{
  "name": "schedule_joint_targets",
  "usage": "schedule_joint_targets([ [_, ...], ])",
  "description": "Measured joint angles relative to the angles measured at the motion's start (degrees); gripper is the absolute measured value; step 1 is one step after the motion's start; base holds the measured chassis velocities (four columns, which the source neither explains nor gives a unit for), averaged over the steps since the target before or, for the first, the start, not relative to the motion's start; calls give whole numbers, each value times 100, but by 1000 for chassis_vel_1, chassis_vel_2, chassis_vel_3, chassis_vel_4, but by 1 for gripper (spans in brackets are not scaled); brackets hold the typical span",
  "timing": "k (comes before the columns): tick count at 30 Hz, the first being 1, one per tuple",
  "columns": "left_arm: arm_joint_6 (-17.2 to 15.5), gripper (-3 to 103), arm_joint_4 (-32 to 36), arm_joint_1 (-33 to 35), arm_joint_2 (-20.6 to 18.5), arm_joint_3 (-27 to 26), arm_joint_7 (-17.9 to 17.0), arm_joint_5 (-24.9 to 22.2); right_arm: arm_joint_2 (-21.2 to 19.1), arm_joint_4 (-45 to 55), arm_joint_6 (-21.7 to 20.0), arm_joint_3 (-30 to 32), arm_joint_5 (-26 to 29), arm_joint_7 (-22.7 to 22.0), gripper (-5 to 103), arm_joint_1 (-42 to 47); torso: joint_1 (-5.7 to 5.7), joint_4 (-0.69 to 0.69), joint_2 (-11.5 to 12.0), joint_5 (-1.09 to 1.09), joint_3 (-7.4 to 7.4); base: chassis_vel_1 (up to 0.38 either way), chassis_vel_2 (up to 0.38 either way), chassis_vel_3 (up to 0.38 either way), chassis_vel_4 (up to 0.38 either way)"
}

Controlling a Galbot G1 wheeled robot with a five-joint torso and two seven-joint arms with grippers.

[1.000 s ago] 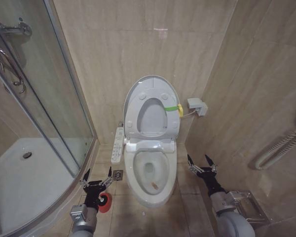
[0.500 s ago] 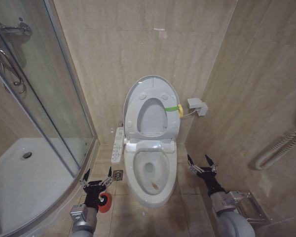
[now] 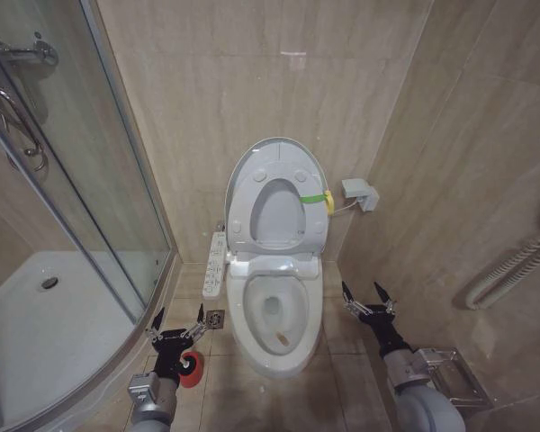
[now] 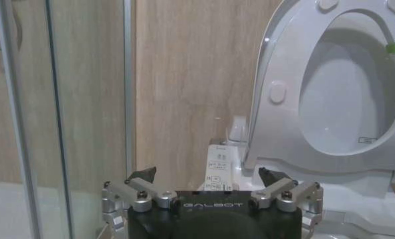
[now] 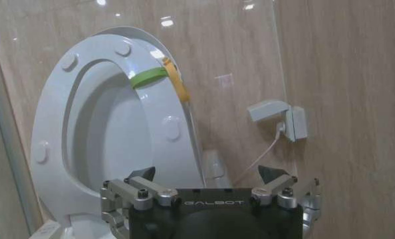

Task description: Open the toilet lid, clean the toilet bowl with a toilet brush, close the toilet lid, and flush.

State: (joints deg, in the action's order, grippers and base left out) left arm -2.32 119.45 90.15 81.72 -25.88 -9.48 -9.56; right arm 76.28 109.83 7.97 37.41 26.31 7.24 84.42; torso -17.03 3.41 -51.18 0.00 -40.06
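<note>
While the toilet lid [image 3: 276, 160] stands raised against the wall at twelve o'clock, we see the stained toilet bowl [image 3: 275, 324] open beneath it. Our left gripper [image 3: 175, 326] hovers at eight o'clock, jaws apart, above the red holder [image 3: 193, 369]; our right gripper [image 3: 369, 301], jaws apart, hangs at four o'clock.

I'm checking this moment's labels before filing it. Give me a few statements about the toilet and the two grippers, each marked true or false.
1. The toilet lid stands raised against the wall. True.
2. The toilet bowl is spotless inside. False: a brownish stain lies near its front.
3. The left gripper is shut on the toilet brush. False: it is open and empty, above the red holder.
4. The right gripper is open, beside the bowl. True.
</note>
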Motion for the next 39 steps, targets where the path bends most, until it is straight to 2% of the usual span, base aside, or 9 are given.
schedule_joint_targets([
  [39, 0, 100, 0, 0, 0, 0, 0, 0, 0, 0, 0, 0, 0, 0, 100, 0, 0, 0, 0, 0, 0, 0, 0, 0, 0],
])
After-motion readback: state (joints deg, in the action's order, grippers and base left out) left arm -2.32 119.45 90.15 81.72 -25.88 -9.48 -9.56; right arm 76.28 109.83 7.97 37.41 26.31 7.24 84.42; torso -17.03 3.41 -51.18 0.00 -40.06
